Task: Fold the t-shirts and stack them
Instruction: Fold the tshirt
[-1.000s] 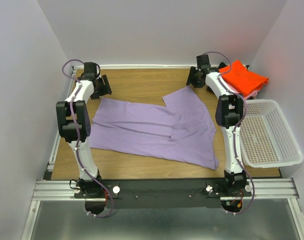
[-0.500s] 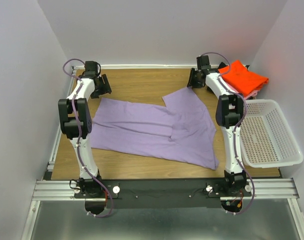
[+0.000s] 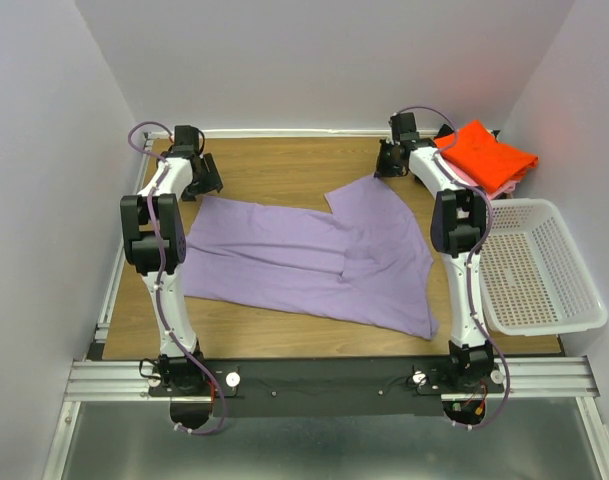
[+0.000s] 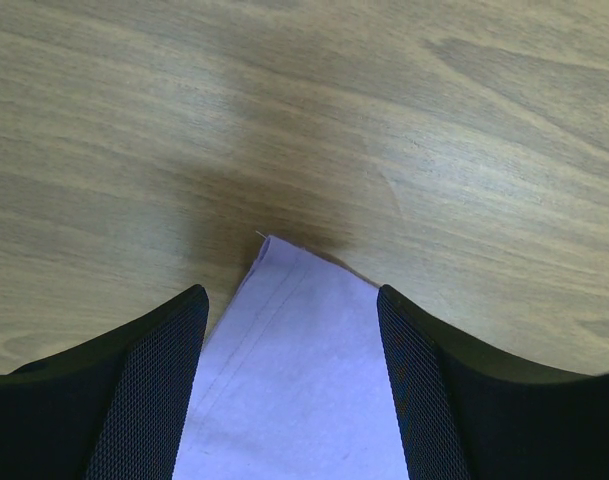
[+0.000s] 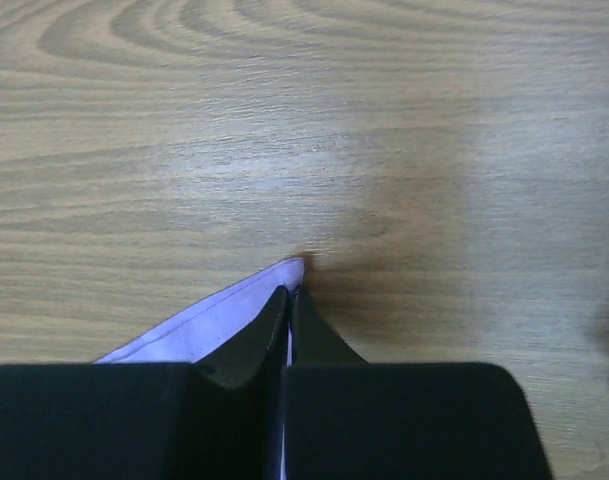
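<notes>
The lavender t-shirt (image 3: 304,260) lies spread and partly folded over the middle of the table. My left gripper (image 3: 206,180) hangs open over its far left corner (image 4: 294,350), and that corner lies flat between the two fingers (image 4: 144,390). My right gripper (image 3: 384,168) is at the shirt's far right corner and is shut on that corner (image 5: 224,315), with a thin edge of cloth showing between the jaws. A folded orange-red t-shirt (image 3: 487,155) sits on a pile at the far right.
A white mesh basket (image 3: 539,265) stands at the table's right edge, beside the right arm. A pink layer (image 3: 502,187) peeks out under the orange-red shirt. White walls close in the table on the left, back and right.
The right gripper has closed onto the shirt's far right corner. The left gripper has dropped slightly toward the far left corner and stays open.
</notes>
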